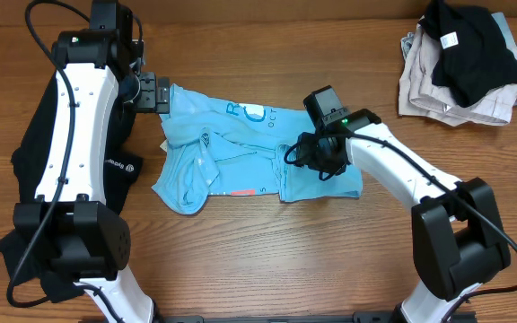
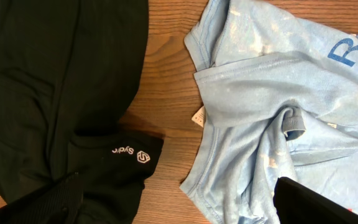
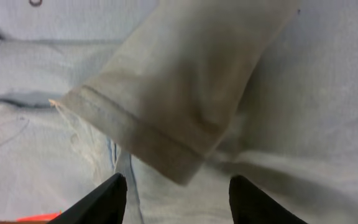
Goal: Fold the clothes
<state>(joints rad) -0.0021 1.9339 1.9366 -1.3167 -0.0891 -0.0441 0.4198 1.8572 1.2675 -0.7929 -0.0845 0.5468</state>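
Blue tee (image 1: 240, 148) bunched; R gripper (image 3: 176, 199) jaws apart over sleeve (image 3: 179, 93), L gripper (image 2: 185, 202) wide. Risk: pinches 2 layers, fold skews.

Two robot arms: left arm (image 1: 74, 135), right arm (image 1: 402, 170). One light blue T-shirt (image 1: 240, 148). Two black garments: black garment with white logo (image 2: 42, 74), second black garment (image 1: 478, 54) with a white tag. One pile of pale clothes (image 1: 418, 82) under the latter, pieces impossible to count. One wooden table (image 1: 267, 265)
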